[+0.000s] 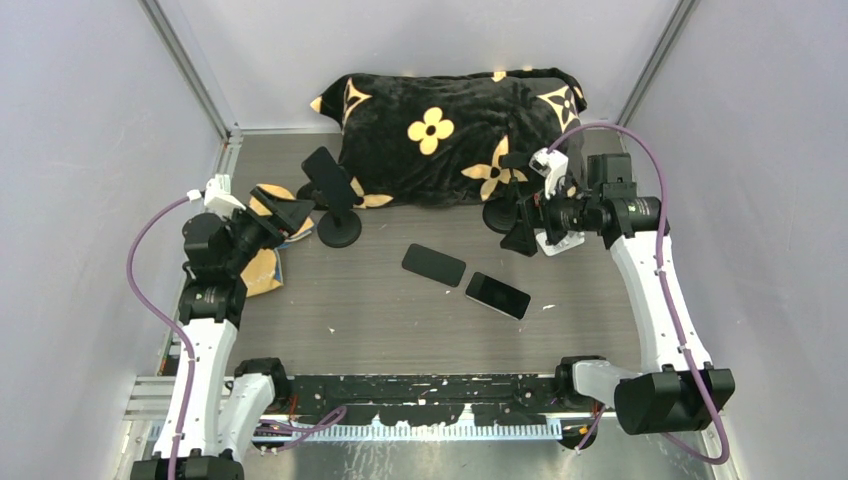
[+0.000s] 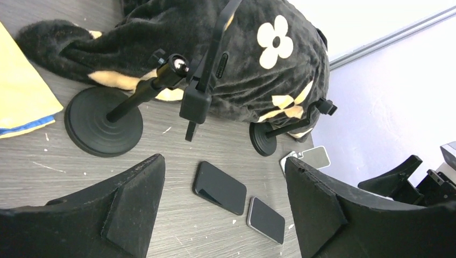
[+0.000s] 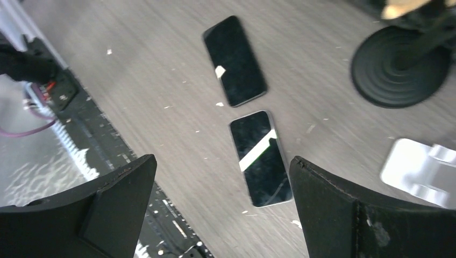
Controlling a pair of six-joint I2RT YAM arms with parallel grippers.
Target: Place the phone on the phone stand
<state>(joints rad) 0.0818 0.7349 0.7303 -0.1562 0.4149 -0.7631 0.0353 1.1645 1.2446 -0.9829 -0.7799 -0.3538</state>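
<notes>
My left tool point(image 2: 223, 166) and right tool point(image 3: 221, 159) both gape wide, holding nothing, and one phone point(image 2: 219, 48) looks seated in the phone stand point(image 2: 105, 121), so I judge that placement done, while a second phone point(image 1: 433, 264) and a third phone point(image 1: 497, 295) lie flat on the desk point(image 1: 380, 325).

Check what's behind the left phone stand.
A bunched black blanket with yellow flowers lies right behind the left phone stand. Whatever is beneath the blanket is covered.
</notes>
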